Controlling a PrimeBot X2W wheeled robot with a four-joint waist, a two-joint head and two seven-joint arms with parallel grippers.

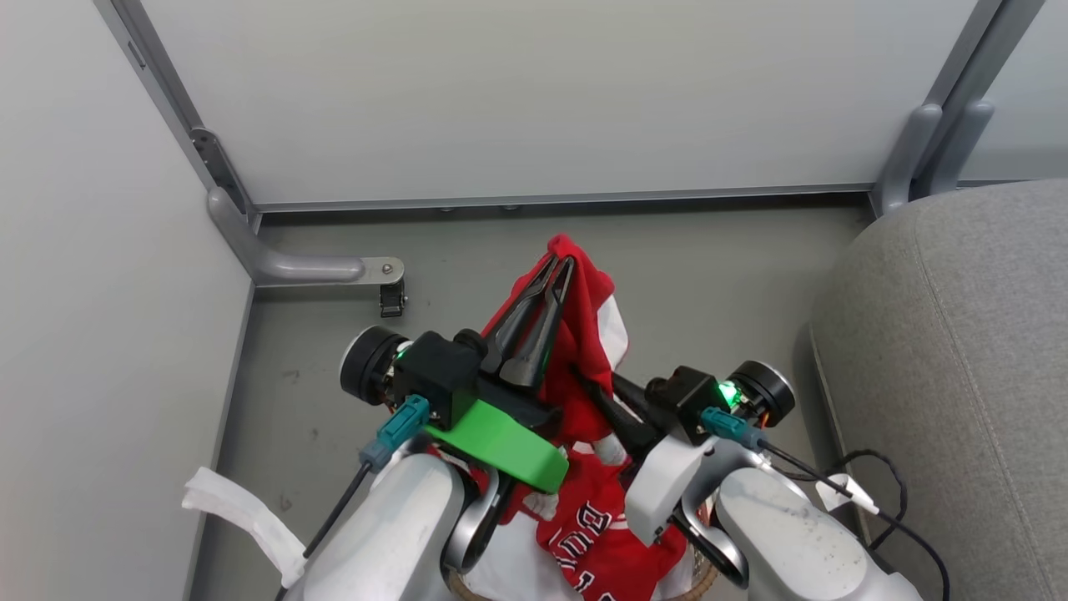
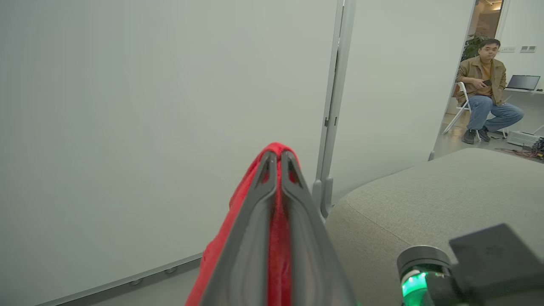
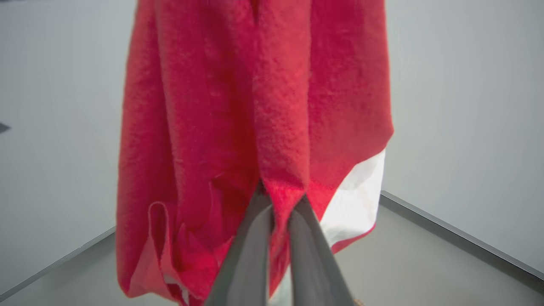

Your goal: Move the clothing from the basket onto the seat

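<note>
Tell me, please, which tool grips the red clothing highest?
The left tool, shut on the clothing's top fold; the right tool pinches it lower down.

Rough matt clothing, perhaps fleece

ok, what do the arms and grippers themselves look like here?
Pale grey shells cover the left forearm and right forearm. The left gripper and right gripper each have two long, dark, tapering fingers on black wrist blocks. Teal connectors feed black cables. A bright green bracket sits on the left wrist; a green light glows on the right.
</note>
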